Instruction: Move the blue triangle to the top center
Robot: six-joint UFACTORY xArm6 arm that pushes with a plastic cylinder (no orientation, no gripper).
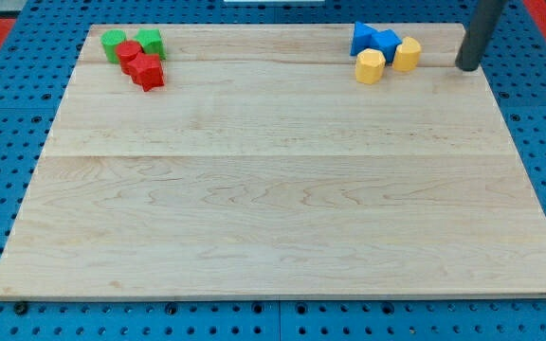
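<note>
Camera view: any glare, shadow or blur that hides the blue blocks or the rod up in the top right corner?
Camera view: light is even, with no glare on the wooden board; shadows are faint; the blue blocks are slightly soft, so their shapes blend together; the yellow blocks read clearly; my tip is sharp enough, standing apart at their right; the rod's upper end is cropped by the view's top.

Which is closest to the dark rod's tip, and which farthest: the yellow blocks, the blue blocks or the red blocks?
Measured from my tip at the view's top right:
1. Yellow blocks, just to its left.
2. Blue blocks, a little farther left, touching the yellow ones.
3. Red blocks, far off at the top left.
</note>
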